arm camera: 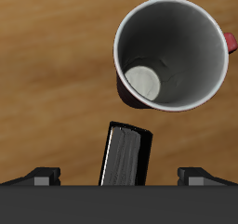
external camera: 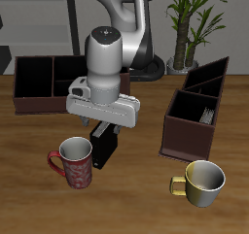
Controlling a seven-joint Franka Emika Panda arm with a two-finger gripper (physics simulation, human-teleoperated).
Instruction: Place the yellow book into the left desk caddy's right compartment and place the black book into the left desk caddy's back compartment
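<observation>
The table (external camera: 29,194) carried two dark reddish-brown caddies: a long caddy (external camera: 44,83) seen broadside at the back and the left desk caddy (external camera: 195,107) seen end-on, its right compartment (external camera: 190,114) the squarish end section, where something pale showed against the dark lining. Only the exterior view took in these, along with a plant (external camera: 190,19) behind the table and a yellowish mug (external camera: 201,183) near the front edge. The arm hung over the middle of the table with the gripper (external camera: 103,131) above the black book (external camera: 105,149), which lay on the wood just beside a red mug (external camera: 75,162). The wrist view showed that mug's grey inside (arm camera: 172,53) and the black book (arm camera: 125,156) directly below the gripper, between its two fingertips (arm camera: 45,175), which stood wide apart and clear of the cover, so the jaws were spread and held nothing. I could not pick out the yellow book in either view
</observation>
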